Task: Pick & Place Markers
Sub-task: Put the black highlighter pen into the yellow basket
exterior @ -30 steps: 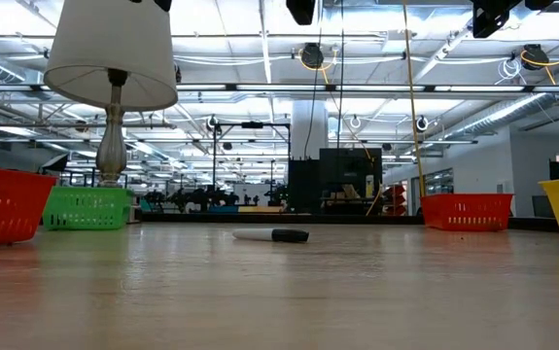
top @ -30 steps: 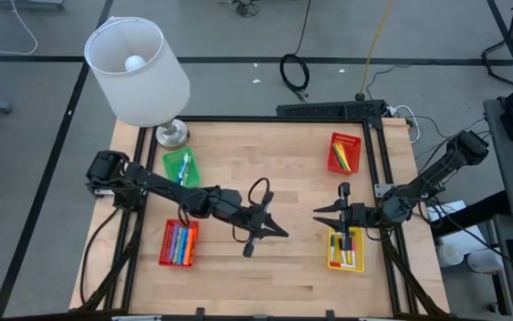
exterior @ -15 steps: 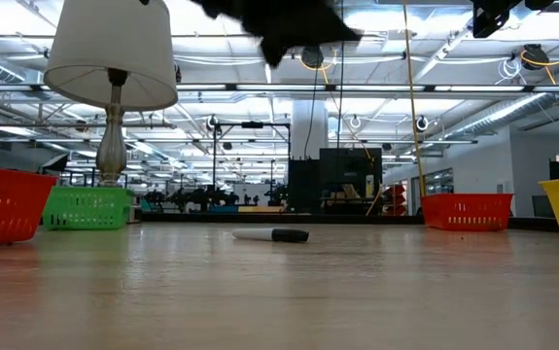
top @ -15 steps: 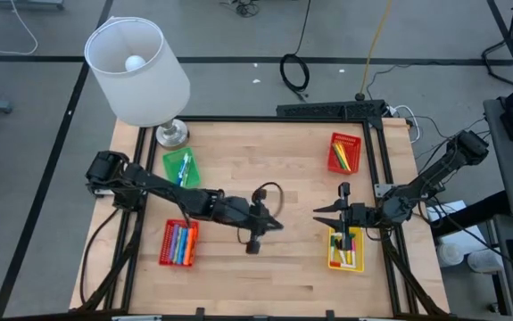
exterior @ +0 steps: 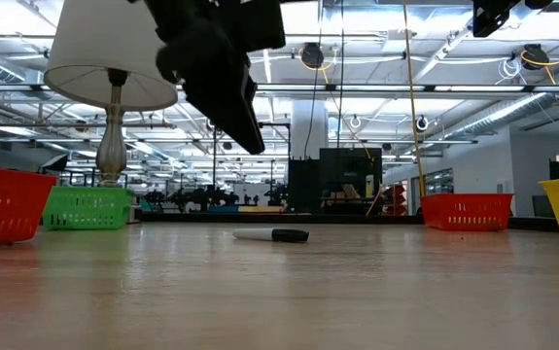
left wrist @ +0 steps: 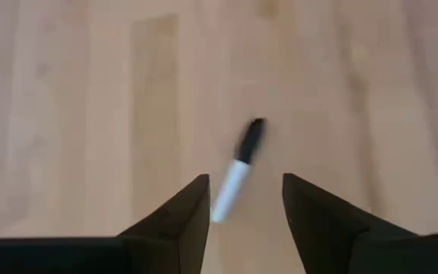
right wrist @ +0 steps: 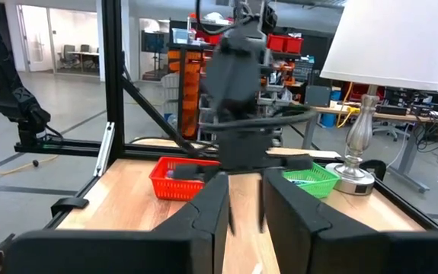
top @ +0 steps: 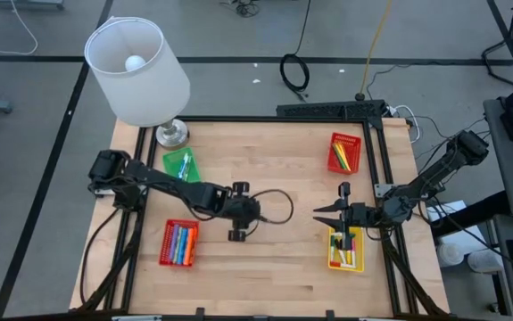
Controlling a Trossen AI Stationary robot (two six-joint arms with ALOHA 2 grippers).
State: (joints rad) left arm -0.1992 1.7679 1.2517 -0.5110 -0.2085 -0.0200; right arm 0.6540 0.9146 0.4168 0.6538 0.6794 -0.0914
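One marker [left wrist: 238, 171], white barrel with a black cap, lies flat on the bare wood near the table's middle [exterior: 271, 234]. My left gripper [left wrist: 245, 198] hangs above it, tipped steeply down, fingers open and clear of it; the marker shows in the gap between them. From above, this gripper [top: 236, 230] hides the marker. My right gripper [top: 320, 212] waits level above the table at the right, beside the yellow basket [top: 345, 250]. Its fingers [right wrist: 243, 209] stand a little apart with nothing between them.
A red basket [top: 180, 243] full of markers sits near left, a green basket [top: 181, 167] far left, and another red basket [top: 344, 152] far right. A lamp [top: 137, 71] stands at the far left corner. Bare wood lies around the marker.
My left gripper has tipped from about level to pointing steeply down, drawn back toward the table's left, and sunk toward the marker. The marker has not moved.
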